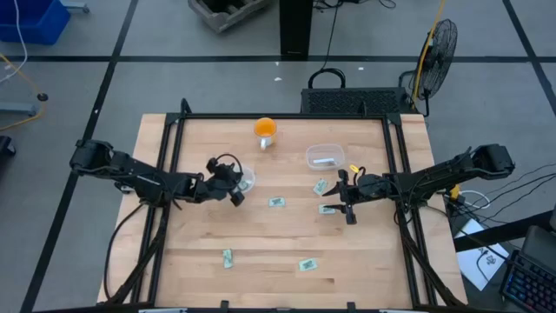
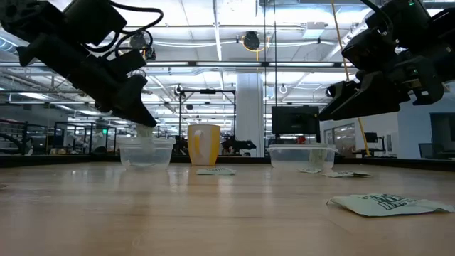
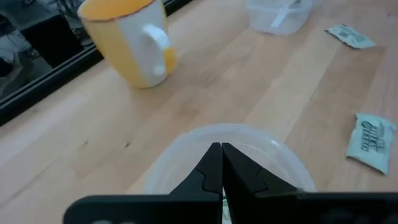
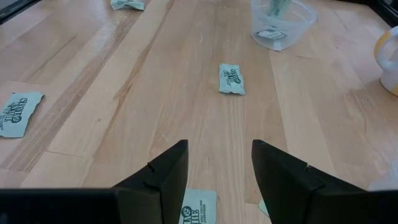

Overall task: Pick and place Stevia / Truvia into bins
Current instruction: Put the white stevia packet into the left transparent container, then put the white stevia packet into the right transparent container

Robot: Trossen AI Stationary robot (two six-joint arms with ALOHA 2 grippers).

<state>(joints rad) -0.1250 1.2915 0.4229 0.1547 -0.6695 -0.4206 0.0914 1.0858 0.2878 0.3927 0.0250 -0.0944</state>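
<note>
My left gripper [image 1: 236,184] is shut right over the round clear cup [image 3: 231,148] [image 2: 146,153], and a pale Stevia sachet [image 2: 146,131] hangs from its tips into the cup. Another sachet [image 4: 270,34] lies on the cup's floor. My right gripper [image 4: 217,168] is open and hovers low over a sachet [image 4: 199,208] lying flat on the table [image 1: 328,209]. The rounded-rectangular bin [image 1: 325,156] holds one sachet. Several more sachets lie flat on the wood [image 1: 277,202] [image 1: 320,186] [image 1: 228,257] [image 1: 307,263]. My left gripper pinches the sachet's upper end [image 2: 144,128] between its two shut fingers, slanting down from the table's left. The sachet hangs below the fingertips, inside the cup's rim. The fingers themselves hide the contact in the wrist view.
An orange and white mug [image 1: 265,132] stands near the far edge, just beyond the round cup. A black frame rail [image 1: 287,116] runs round the table. Bare wood lies between the scattered sachets in the table's middle and near part.
</note>
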